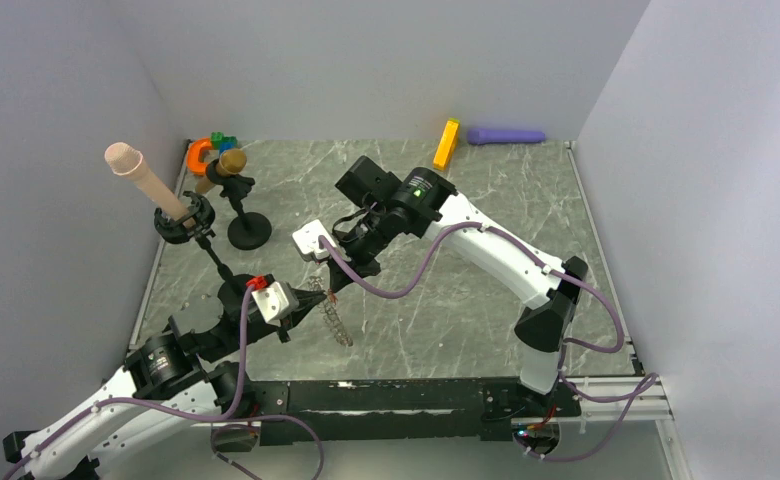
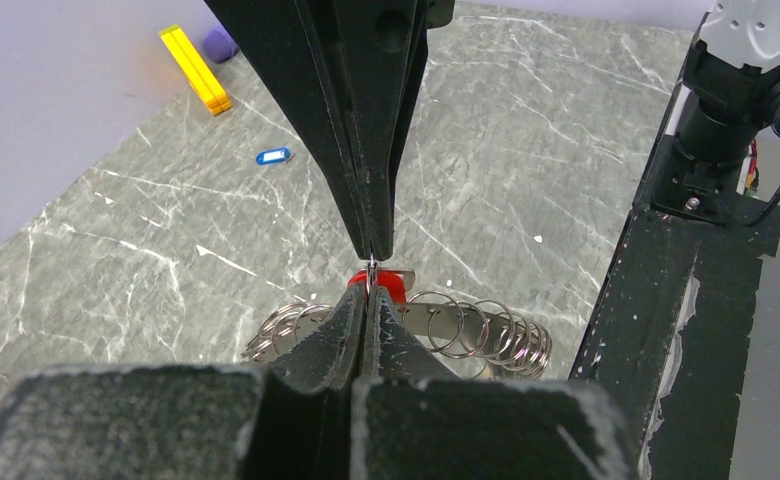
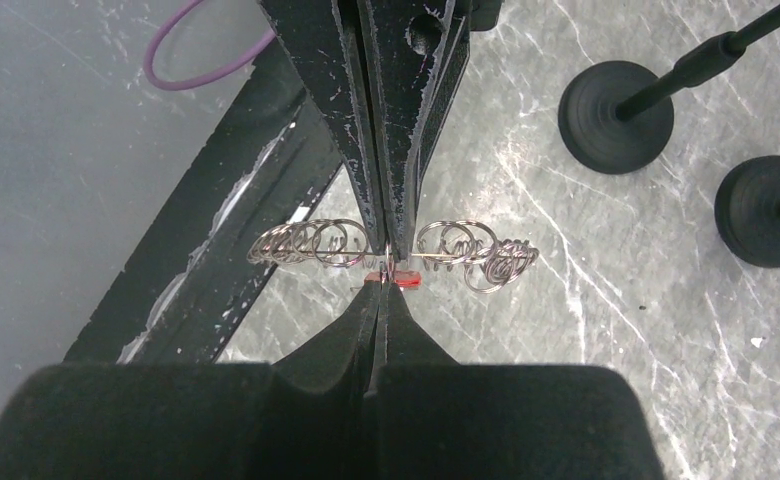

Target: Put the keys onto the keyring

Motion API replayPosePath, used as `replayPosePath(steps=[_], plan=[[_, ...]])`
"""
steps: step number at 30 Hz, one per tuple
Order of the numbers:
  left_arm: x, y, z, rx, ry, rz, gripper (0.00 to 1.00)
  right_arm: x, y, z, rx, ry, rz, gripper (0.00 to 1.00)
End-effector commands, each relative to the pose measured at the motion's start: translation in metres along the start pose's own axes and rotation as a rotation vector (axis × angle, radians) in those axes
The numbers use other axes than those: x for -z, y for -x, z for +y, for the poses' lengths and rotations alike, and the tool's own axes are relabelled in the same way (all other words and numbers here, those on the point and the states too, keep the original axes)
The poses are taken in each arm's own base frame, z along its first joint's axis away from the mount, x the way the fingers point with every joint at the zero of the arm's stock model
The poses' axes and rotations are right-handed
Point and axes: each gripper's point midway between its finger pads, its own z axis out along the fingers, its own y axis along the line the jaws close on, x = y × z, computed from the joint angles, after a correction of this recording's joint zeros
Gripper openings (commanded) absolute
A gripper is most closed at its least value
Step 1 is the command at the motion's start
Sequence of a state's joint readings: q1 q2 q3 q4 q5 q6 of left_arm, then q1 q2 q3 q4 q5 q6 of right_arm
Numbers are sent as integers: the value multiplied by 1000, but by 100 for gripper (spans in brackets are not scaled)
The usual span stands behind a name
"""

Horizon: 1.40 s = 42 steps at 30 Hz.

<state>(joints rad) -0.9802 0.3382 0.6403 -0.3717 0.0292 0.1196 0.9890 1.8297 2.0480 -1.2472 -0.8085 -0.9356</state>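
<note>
Meeting the right gripper (image 3: 385, 288) tip to tip by the near edge of the worktop (image 1: 446, 320), the left gripper (image 2: 368, 292) clamps the keyring (image 2: 486, 330). The right gripper pinches the red key (image 2: 393, 282).

Robotics lab test cell. Evidence: left arm (image 1: 76, 420) and right arm (image 1: 496, 245) bolted to black rail (image 1: 386, 395) at near edge of grey marble-patterned surface (image 1: 446, 330); plain pale walls (image 1: 366, 60) boxing surface on three sides; black stands (image 1: 249, 232) on round bases; purple cables (image 1: 406, 285) trailing along arms.
</note>
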Motion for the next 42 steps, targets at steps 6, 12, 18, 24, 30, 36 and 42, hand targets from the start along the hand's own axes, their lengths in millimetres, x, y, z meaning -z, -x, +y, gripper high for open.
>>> replayPosePath(steps=[6,12,18,24,30,36,42], plan=[[5,13,1,-14,-3,-19,0,6,20,-1,54,2,-76,0],[4,14,2,-16,0,-23,0,5,20,0,48,9,-80,0],[2,18,1,-15,-8,-43,0,2,18,0,42,15,-80,0],[0,20,1,-16,-11,-41,0,1,17,1,42,20,-82,0],[-1,22,1,-10,-11,-47,0,-2,17,3,37,30,-84,0],[-1,23,2,-5,-3,-53,0,-4,16,6,36,38,-81,0],[-2,23,2,1,-3,-51,0,-6,17,5,37,37,-82,0]])
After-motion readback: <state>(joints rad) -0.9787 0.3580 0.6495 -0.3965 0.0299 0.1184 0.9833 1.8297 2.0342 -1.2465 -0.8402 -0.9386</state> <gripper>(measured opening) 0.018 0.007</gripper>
